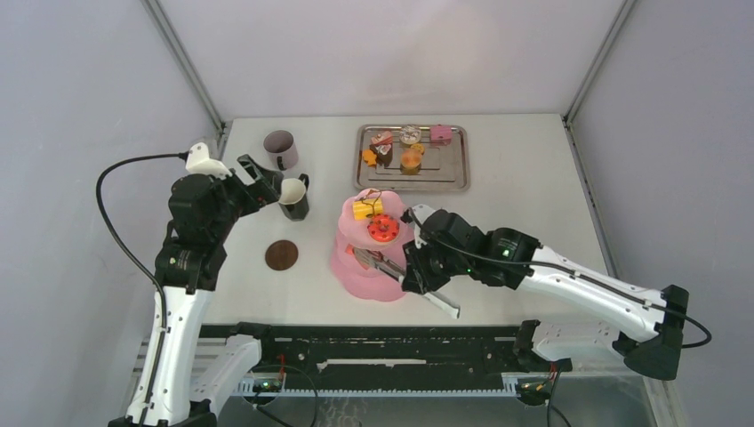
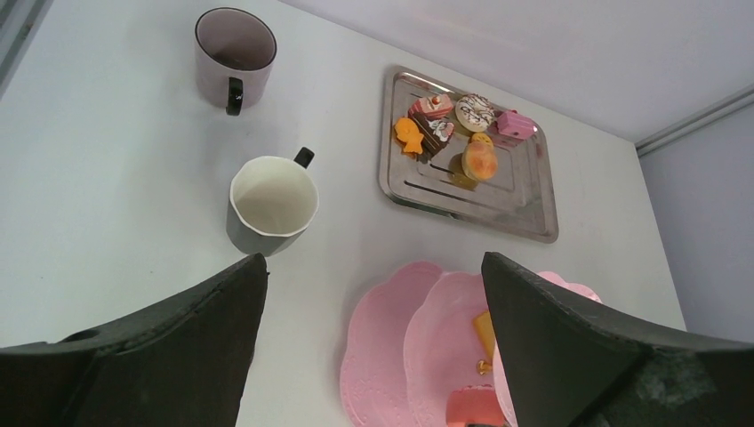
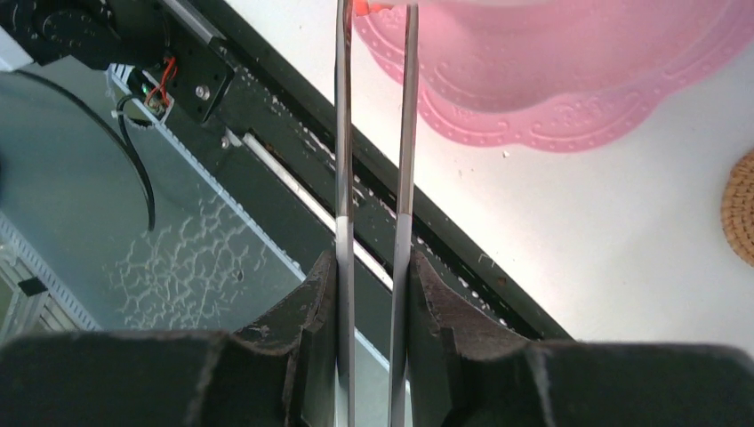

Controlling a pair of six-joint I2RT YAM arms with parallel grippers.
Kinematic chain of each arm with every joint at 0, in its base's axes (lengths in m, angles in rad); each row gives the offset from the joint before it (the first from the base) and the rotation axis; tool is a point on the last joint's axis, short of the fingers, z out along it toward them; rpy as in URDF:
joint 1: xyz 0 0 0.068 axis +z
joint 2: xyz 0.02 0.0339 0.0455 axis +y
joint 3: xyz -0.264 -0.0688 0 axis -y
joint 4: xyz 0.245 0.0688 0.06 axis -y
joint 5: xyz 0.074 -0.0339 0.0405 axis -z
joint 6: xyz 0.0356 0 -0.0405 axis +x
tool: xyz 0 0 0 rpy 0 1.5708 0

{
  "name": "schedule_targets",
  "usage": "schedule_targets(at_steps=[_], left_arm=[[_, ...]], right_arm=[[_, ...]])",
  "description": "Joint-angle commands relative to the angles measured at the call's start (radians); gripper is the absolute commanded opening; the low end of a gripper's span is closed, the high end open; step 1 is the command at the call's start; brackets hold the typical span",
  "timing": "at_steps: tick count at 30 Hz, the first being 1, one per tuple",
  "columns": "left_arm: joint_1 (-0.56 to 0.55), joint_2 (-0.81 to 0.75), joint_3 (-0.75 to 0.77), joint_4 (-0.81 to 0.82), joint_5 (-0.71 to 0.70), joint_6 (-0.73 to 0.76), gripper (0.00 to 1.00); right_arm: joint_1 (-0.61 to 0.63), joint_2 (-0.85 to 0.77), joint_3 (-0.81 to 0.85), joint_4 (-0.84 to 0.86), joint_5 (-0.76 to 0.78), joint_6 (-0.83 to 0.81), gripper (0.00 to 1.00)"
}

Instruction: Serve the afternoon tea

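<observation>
My right gripper [image 3: 373, 267] pinches tongs [image 3: 345, 133], probably plating cakes [image 1: 382, 229] on the stand [image 3: 569, 98] at twelve o'clock. My left gripper [image 2: 373, 262] gapes; black mug [image 2: 244, 238] next.

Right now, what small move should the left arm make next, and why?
Probably lower the left claw onto the black mug. The claw is wide open and holds nothing, and the mug sits just ahead of it. The brown coaster nearby is bare, so the mug seems not yet served.
</observation>
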Motion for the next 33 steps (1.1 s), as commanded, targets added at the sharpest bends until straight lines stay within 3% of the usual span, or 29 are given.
schedule_targets(at_steps=[1,10,21,33], left_arm=[[0.013,-0.007,-0.006,0.012,-0.011,0.029,0.94],[0.015,0.002,0.004,0.008,-0.004,0.029,0.94],[0.015,0.011,-0.002,0.02,0.009,0.022,0.94],[0.015,0.016,-0.007,0.031,0.018,0.018,0.94]], right_arm=[[0.032,0.025,-0.005,0.166,0.08,0.053,0.26],[0.06,0.05,-0.045,0.235,0.219,0.087,0.41],[0.085,0.074,-0.059,0.272,0.229,0.099,0.54],[0.122,-0.013,-0.072,0.209,0.251,0.11,0.56]])
